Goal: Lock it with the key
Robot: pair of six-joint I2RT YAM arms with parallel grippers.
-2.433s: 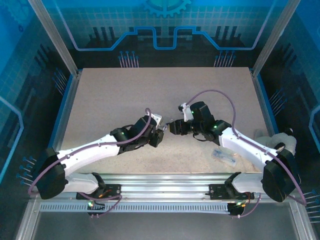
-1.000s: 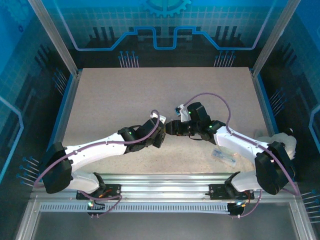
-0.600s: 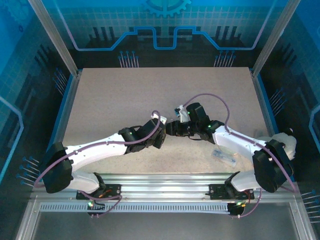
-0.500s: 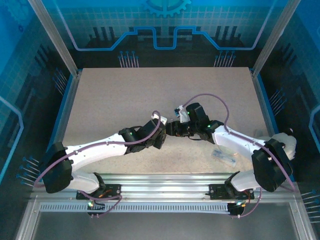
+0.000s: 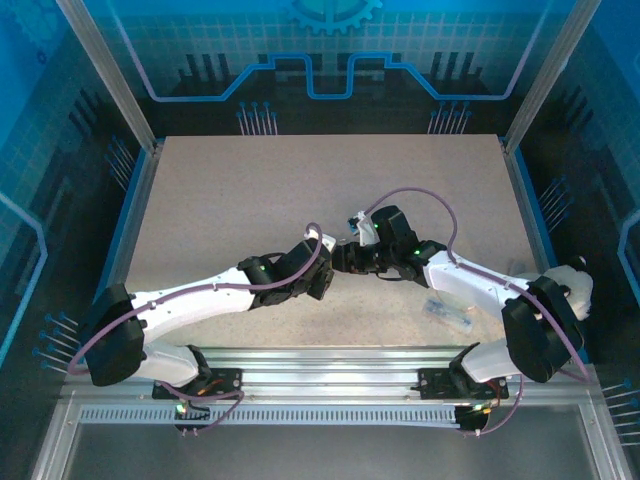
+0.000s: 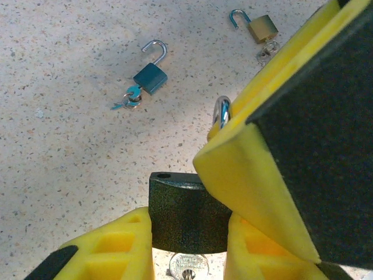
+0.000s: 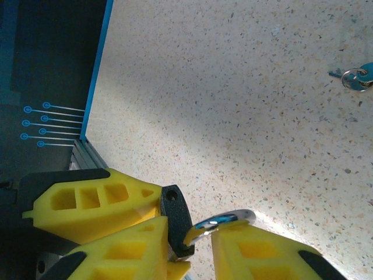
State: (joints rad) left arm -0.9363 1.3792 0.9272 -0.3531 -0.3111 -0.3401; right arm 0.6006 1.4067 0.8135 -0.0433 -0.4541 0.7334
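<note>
Padlock (image 6: 180,198) pinched by its black body in the left gripper (image 6: 187,233), key (image 6: 189,269) in its base. The right gripper (image 7: 191,239) flanks the shackle (image 7: 224,220), grip impossible to tell. Beyond, on the table (image 6: 70,146), lie a blue padlock (image 6: 150,77) and a brass padlock (image 6: 262,27).

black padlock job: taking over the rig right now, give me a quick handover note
Grippers: left gripper shut on the black padlock, key showing beneath its body; right gripper closing on the shackle.
Done: padlock held by the left gripper.
Left: one shackle hole in the body is empty, so seat the shackle, then turn the key.
Elsewhere: dark blue padlock and brass padlock lie open on the table.
</note>
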